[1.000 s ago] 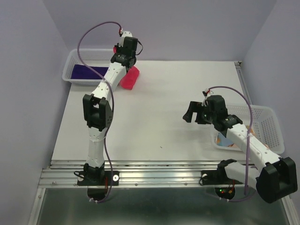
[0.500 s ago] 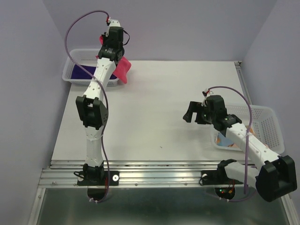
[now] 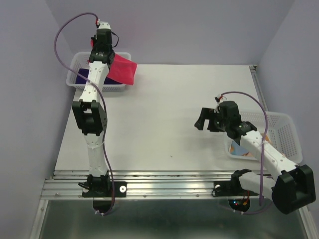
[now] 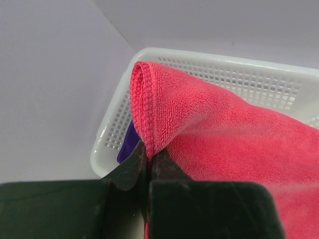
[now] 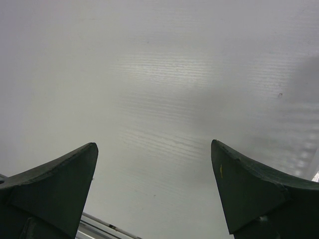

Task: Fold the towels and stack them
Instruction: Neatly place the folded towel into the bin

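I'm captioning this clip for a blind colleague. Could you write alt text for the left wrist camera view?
The left hand pinches the stitched edge of a pink-red towel, which spreads to the right in front of a white mesh basket. A sliver of purple towel shows inside the basket, just left of the pinched fold.

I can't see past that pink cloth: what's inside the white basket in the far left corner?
A purple towel lies inside. The pink towel, held in the left gripper, hangs over the basket and covers the rest, so anything else there is hidden.
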